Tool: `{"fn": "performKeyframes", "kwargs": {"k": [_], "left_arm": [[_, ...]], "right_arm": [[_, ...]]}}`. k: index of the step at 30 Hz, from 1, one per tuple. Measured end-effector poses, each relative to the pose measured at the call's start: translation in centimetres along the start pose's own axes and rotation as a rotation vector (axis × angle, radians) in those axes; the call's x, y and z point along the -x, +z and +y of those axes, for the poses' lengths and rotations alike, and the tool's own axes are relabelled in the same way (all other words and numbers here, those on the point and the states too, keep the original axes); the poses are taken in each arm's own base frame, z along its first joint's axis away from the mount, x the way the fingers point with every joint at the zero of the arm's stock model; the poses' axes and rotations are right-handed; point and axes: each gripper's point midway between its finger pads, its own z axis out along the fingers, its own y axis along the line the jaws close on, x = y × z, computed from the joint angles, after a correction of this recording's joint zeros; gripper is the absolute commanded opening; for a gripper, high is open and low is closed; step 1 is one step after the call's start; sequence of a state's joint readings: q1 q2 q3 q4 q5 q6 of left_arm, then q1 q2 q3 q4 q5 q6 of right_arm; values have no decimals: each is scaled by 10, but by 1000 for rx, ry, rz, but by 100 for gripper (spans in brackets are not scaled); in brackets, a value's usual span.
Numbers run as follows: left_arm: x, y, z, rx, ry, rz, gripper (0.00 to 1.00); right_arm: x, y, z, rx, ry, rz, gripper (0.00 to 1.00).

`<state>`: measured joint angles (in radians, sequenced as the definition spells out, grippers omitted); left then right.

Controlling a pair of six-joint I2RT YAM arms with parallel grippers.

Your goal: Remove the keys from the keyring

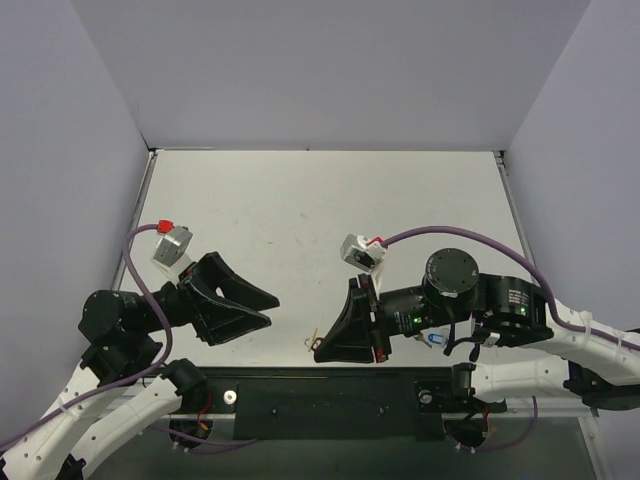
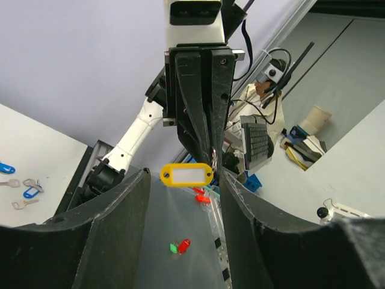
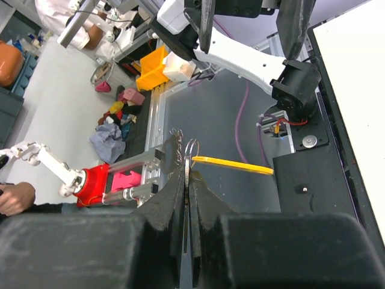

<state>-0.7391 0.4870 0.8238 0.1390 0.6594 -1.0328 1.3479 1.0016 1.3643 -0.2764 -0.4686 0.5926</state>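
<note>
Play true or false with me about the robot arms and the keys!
The right tool is shut on the thin silver wire keyring. True.
The left tool is shut too. False: its jaws stand open, holding nothing.
A yellow plastic tag sits at the right tool's tip. True.
The small blue-capped keys are in the left tool. False: they lie on the white table.

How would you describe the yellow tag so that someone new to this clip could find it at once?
Find the right gripper, the shut black one seen head-on from the left wrist. Just at its tip, by the pinched keyring, a yellow tag sticks out sideways. It is the only yellow oblong with a white label window; the blue keys lie away on the table.
</note>
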Motion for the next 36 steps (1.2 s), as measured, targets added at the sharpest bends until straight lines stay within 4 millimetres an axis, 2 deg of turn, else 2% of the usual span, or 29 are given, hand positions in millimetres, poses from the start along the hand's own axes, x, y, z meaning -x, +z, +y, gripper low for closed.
{"fn": "performKeyframes", "kwargs": {"k": [12, 22, 27, 36], "left_arm": [[-10, -2, -11, -75, 35, 59, 57], [-14, -2, -6, -93, 37, 57, 54], [-9, -1, -6, -100, 49, 28, 53], [-5, 1, -3, -92, 45, -2, 51]], "right_arm": [[-6, 7, -10, -5, -38, 67, 0], [5, 13, -16, -4, -31, 62, 0], [20, 14, -18, -1, -20, 10, 0], [36, 14, -11, 33, -2, -49, 0]]}}
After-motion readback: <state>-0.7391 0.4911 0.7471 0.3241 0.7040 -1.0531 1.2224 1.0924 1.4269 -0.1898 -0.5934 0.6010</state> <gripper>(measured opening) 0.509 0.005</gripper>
